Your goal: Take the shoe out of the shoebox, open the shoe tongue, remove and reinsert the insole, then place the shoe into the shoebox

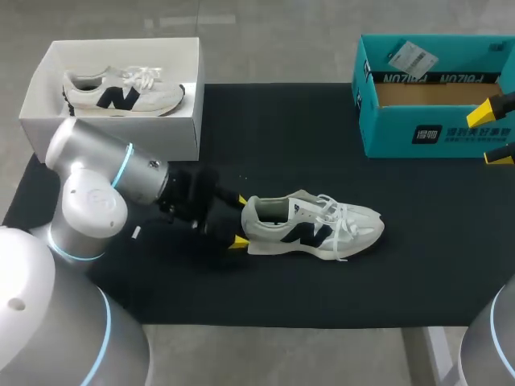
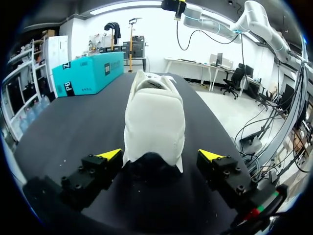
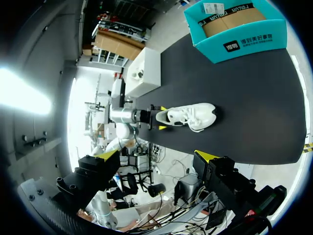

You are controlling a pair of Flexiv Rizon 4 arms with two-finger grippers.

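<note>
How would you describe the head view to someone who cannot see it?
A white sneaker sits on a black mat, its heel inside the open left claw. Behind are a white box holding another sneaker and a teal box.

Shoe (image 1: pixel 310 227): low white trainer with a black emblem on the side and white laces, loosely tied, ends trailing. It stands upright on its sole on the black mat (image 1: pixel 161 297), near mid-table, toe toward the robot's right and heel toward its left. The insole seems to be in place, though the opening is dim.

Teal shoebox (image 1: pixel 438 133): open-topped, brown cardboard floor showing. It sits at the far right corner, well apart from the shoe.
</note>
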